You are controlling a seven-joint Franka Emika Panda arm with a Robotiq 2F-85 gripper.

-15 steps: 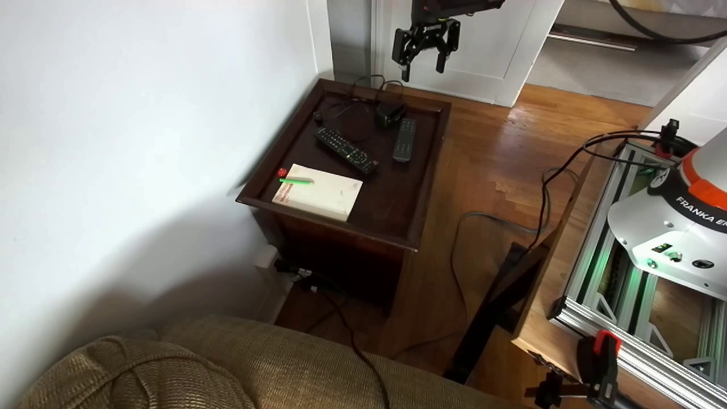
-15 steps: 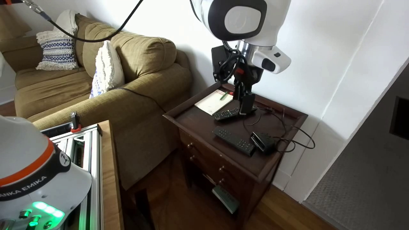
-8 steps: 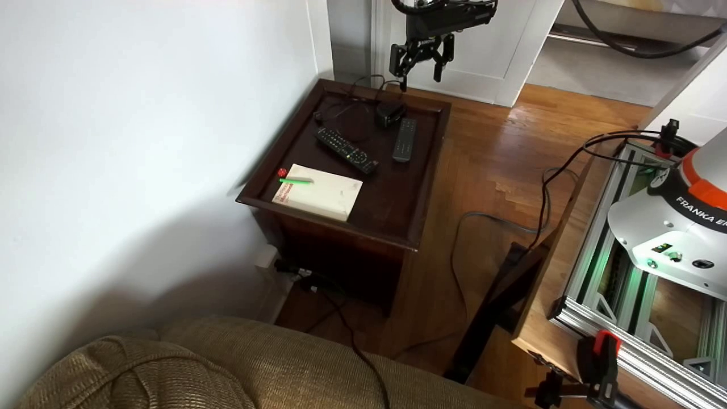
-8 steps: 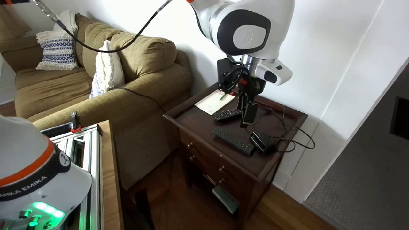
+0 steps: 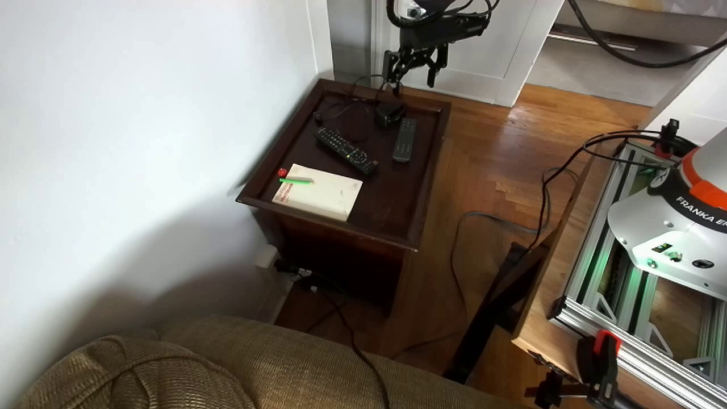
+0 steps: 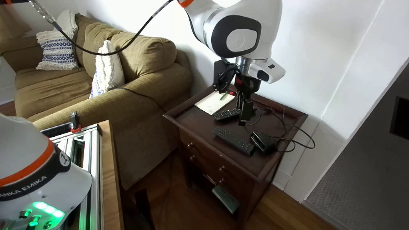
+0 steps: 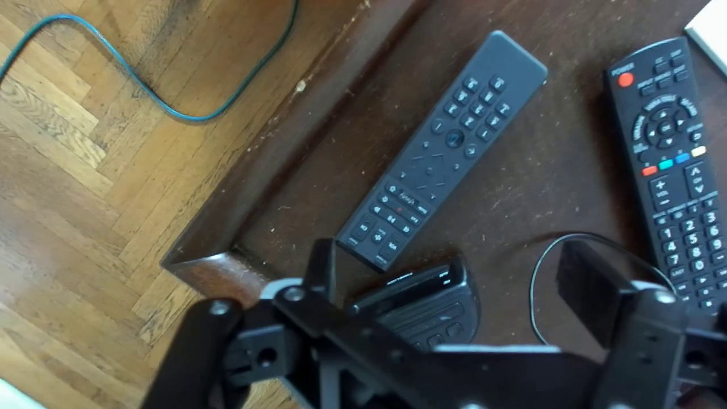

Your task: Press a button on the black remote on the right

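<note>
The black remote (image 5: 404, 140) is slim and all black, with dark buttons. It lies near the right edge of the brown side table in an exterior view, and near the front edge in an exterior view (image 6: 234, 140). In the wrist view the black remote (image 7: 437, 153) lies diagonally beyond the fingers, its near end by the left finger (image 7: 322, 267). My gripper (image 5: 414, 87) is open and empty, above the table and apart from the remote. It also shows side-on in an exterior view (image 6: 244, 120) and at the bottom of the wrist view (image 7: 448, 247).
A longer remote with coloured buttons (image 7: 670, 170) lies alongside. A small black clock-like device (image 7: 426, 307) with cables sits at the black remote's end. A cream booklet (image 5: 324, 193) with a green pen (image 5: 295, 180) lies on the table (image 5: 392, 210), which has a raised rim.
The open gripper has come down towards the table over the last second and shifted slightly left in one exterior view. The remotes and other objects have not moved.
</note>
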